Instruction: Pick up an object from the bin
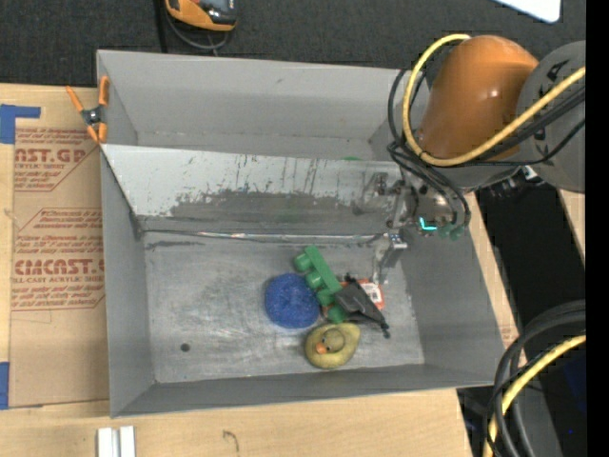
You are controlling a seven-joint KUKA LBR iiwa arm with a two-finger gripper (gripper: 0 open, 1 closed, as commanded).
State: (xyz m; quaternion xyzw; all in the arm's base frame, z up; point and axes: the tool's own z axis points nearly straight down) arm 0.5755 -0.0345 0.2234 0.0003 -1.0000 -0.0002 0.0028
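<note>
Claw [390, 246] hangs low in the grey bin [190, 255], close to the right wall and near the back slope. It comes down from the arm's round orange cover [476, 93], which has yellow and black cables [409, 103] looped round it. I cannot tell if the claw is open or closed, or if it has hold of anything.

Closest to the claw is a small red and white thing [374, 294]. It lies on the bin floor just toward the near wall from the claw's tip, so close that I cannot tell if they touch. A flat black thing [360, 301] lies right against it, a bit further from the claw.

Left of the claw and a little nearer the front lies a green block [315, 271], slanted, with one end by the black thing. Further left of the claw sits a fuzzy blue ball [290, 302], touching the block. A round yellow-green thing [333, 345] lies furthest from the claw, toward the near wall, just beside the black thing and the blue ball.
</note>
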